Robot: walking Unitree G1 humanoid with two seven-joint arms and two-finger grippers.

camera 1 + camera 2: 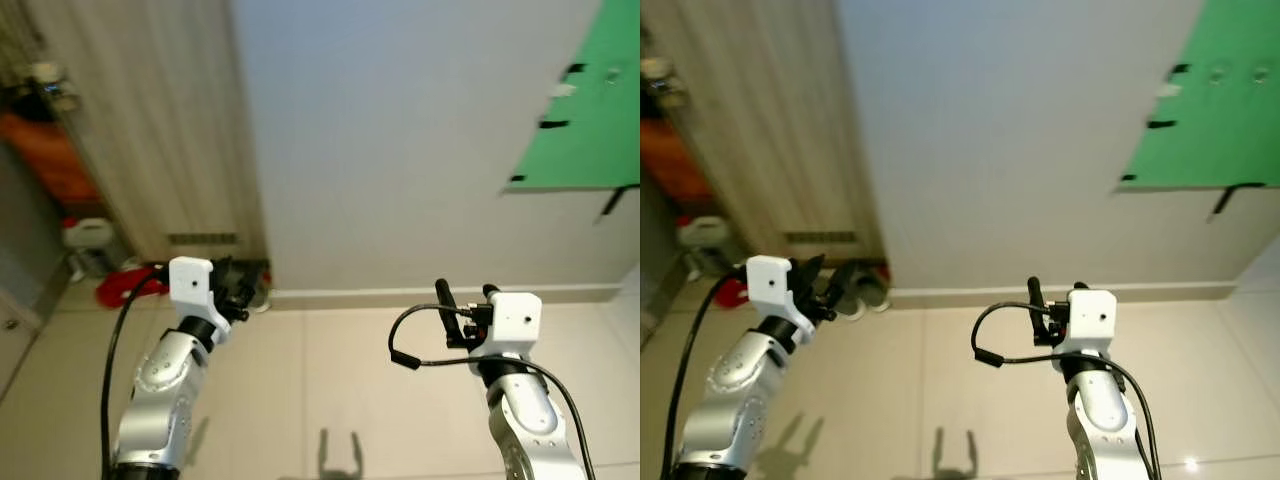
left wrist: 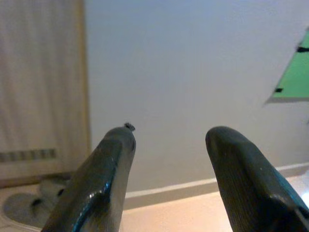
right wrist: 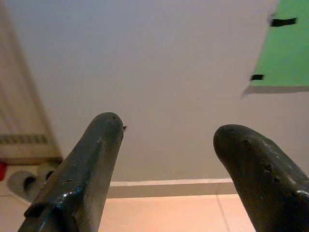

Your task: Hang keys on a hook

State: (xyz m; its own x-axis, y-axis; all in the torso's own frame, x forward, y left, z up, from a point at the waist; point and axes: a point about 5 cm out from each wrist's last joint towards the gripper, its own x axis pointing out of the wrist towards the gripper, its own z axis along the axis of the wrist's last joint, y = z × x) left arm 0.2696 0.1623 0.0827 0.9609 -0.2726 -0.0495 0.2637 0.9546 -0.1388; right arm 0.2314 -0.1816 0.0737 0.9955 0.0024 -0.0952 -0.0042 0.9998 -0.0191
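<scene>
Keys are nowhere to be made out; both tools are raised over the tiled floor (image 1: 330,380), facing a white wall (image 1: 400,140). Left tool (image 2: 166,159) gapes wide, holding nothing. Right tool (image 3: 166,164) is also spread wide. A green sheet (image 1: 585,125) is taped to the wall, upper right.

This looks like the entry corner of a home. A pale tiled floor (image 1: 330,380) meets a plain white wall (image 1: 400,150) along a white skirting board (image 1: 450,294). A ribbed wooden door (image 1: 150,130) with a low vent grille (image 1: 203,239) stands beside the wall, and a pair of grey slippers (image 1: 862,290) lies on the floor at its foot. A green sheet (image 1: 590,120) is taped to the wall with black tape.
</scene>
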